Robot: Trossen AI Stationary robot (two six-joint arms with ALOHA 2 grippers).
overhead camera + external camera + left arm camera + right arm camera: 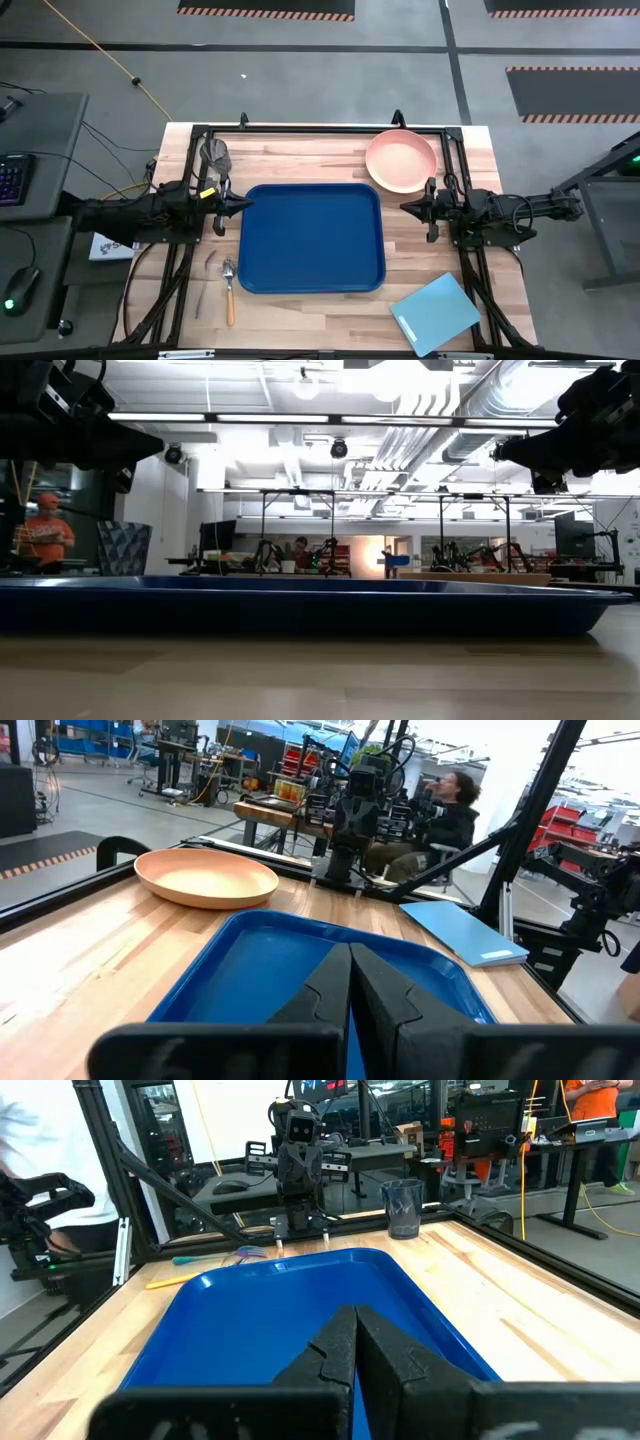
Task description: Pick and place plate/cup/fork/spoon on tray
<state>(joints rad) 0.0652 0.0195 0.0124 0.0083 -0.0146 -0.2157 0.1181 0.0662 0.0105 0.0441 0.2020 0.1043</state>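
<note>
Hovering both arms at the tray's (312, 238) short edges: left gripper (243, 204) fingers pressed together, empty, at its left rim; right gripper (408, 207) likewise closed and empty at the right rim. Tray interior bare. Spoon (229, 288) and fork (202, 290) lie just off the near-left corner. Cup (214, 153) at far left, plate (401, 160) beyond the far-right corner, both on the table (300, 310).

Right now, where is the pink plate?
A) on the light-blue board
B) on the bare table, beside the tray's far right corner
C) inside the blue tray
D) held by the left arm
B: the plate rests on the wood just outside the tray, whose inside holds nothing.
</note>
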